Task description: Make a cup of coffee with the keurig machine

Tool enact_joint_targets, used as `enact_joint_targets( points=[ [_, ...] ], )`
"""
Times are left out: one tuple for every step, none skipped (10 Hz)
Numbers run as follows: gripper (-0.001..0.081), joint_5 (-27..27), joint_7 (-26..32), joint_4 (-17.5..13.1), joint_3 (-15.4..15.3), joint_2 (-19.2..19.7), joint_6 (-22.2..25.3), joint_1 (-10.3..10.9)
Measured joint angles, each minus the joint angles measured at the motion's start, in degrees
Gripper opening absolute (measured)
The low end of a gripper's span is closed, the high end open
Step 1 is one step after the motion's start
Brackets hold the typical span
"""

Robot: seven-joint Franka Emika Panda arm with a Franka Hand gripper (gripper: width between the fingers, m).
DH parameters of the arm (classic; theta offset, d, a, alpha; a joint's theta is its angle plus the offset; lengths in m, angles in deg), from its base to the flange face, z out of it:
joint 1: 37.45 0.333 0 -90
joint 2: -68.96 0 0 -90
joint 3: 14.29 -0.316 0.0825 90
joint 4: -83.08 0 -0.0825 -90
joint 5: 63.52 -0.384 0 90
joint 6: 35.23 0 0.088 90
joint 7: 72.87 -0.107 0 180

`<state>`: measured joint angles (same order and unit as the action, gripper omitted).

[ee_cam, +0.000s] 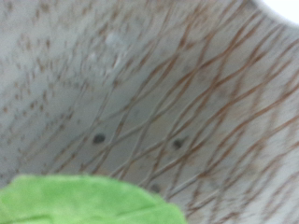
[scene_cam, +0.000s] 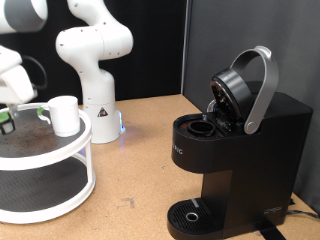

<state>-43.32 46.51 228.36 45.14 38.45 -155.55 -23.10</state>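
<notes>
The keurig machine [scene_cam: 250, 150] stands at the exterior view's right. Its silver-grey lid handle [scene_cam: 262, 85] is raised and the pod chamber is open. Its round drip tray [scene_cam: 192, 215] is bare. The white mug [scene_cam: 64, 115] stands on the top shelf of a round two-tier stand [scene_cam: 45, 155] at the exterior view's left. My gripper [scene_cam: 12, 108] is at the far left edge, low over that shelf and just left of the mug. It has a green-covered fingertip. The green fingertip [ee_cam: 84, 201] fills the wrist view's lower edge against the mesh shelf [ee_cam: 168, 103]. My fingertip is in view.
The white arm's base [scene_cam: 95, 75] stands behind the stand on the brown table [scene_cam: 140, 170]. A black curtain closes off the back. The stand's lower shelf [scene_cam: 40, 185] is below the top one.
</notes>
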Motion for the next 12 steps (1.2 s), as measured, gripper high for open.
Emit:
enact_joint_targets(
  points=[
    [0.0484,-1.93,1.69,-2.12,-0.07,-1.34,3.99,0.16],
    [0.0484,-2.95,2.88,-4.03,-0.23,-2.57,7.20,0.21],
    [0.0484,-2.70,3.86,-5.53,-0.69,-3.58,8.54,0.10],
    [0.0484,-2.26,4.26,-6.17,-1.45,-4.59,9.19,-0.11],
    [0.0483,-2.34,4.00,-6.00,-1.34,-4.45,9.20,-0.11],
    [0.0483,-4.94,2.42,-5.96,-1.16,-4.40,9.32,0.05],
    [0.0483,-9.23,1.13,-6.12,-0.83,-4.48,9.44,0.71],
    [0.0483,-14.26,-0.62,-6.70,-0.40,-4.47,9.47,2.01],
    [0.0483,-19.45,-4.47,-7.24,-0.24,-4.36,7.98,3.56],
    [0.0483,-23.19,-10.02,-7.21,-0.71,-3.98,3.89,4.53],
    [0.0483,-24.48,-16.68,-6.85,-2.08,-2.90,-1.48,4.71],
    [0.0483,-25.07,-21.59,-6.60,-3.53,0.09,-4.86,4.04]
  ],
)
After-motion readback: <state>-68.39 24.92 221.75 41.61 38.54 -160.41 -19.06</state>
